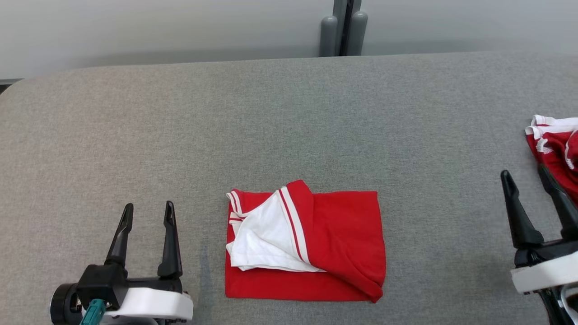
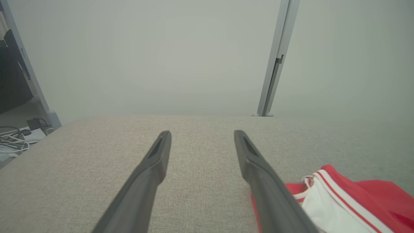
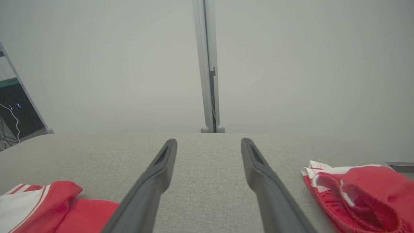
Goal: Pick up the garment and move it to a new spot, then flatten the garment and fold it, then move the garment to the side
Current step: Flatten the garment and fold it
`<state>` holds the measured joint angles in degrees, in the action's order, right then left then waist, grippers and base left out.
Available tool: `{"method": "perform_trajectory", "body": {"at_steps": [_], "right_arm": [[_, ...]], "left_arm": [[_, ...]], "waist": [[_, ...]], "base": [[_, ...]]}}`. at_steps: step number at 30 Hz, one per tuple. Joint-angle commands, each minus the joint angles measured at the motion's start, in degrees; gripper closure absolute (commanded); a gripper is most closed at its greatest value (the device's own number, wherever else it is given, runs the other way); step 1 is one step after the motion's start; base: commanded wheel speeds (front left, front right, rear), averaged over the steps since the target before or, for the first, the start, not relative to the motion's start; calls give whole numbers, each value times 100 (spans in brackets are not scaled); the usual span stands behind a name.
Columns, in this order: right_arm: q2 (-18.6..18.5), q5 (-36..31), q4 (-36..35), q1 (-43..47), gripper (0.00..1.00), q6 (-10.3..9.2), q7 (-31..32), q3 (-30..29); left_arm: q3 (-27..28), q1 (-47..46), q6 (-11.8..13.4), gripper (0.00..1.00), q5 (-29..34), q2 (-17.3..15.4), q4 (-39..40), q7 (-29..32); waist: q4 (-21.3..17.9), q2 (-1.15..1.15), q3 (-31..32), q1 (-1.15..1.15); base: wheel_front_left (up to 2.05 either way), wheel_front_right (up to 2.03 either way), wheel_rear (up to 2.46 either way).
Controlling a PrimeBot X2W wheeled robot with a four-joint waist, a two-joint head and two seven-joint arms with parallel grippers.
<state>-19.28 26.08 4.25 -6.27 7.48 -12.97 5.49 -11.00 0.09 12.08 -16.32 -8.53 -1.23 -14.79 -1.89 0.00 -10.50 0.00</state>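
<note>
Folded red-white garment (image 1: 334,243) mid tabletop (image 1: 289,113); second red garment (image 1: 557,149) cut off right; left gripper (image 1: 149,204), right gripper (image 1: 524,169) fingers apart.

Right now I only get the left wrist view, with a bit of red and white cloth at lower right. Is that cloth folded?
Observer: Yes. The head view shows the garment folded into a rough rectangle, white panel on top.
Operator: Is it the only cloth?
Observer: No. A second red garment lies crumpled at the table's right edge.
Operator: Is the other claw holding that?
Observer: No. The right gripper stands open beside it, empty.
</note>
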Motion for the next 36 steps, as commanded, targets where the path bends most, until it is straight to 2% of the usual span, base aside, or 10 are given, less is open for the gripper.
{"method": "perform_trajectory", "body": {"at_steps": [1, 8, 24, 25, 27, 32, 36], "right_arm": [[6, -72, -46, 108, 0, 3, 30, -113], [164, -267, -276, 600, 0, 3, 231, -578], [231, -387, -502, 775, 0, 3, 452, -660], [231, -381, -497, 772, 51, 3, 468, -665], [226, -365, -440, 756, 100, 3, 485, -696], [163, -278, -253, 525, 100, 3, 504, -528], [107, -129, 47, 127, 100, 3, 451, -47]], "left_arm": [[17, 81, -17, 0, -21, -59, 7, 2], [30, 270, 24, 0, -53, -147, 118, 136], [-72, 406, 71, 0, -117, -131, 309, 220], [-84, 397, 79, 0, -101, -138, 316, 230], [-102, 355, 95, 0, -86, -147, 335, 246], [-161, 199, 115, 0, -24, -141, 365, 240], [-228, 87, 110, 0, -5, -66, 327, 195]], "waist": [[-62, 0, 59, 0], [-190, 0, 206, 0], [-109, 0, 272, 0], [-99, 0, 270, 0], [-69, 0, 254, 0], [96, 0, 143, 0], [307, 0, 13, 0]], "base": [[0, 0, 0], [0, 0, 0], [0, 0, 0], [0, 0, 0], [0, 0, 0], [0, 0, 0], [0, 0, 0]]}}
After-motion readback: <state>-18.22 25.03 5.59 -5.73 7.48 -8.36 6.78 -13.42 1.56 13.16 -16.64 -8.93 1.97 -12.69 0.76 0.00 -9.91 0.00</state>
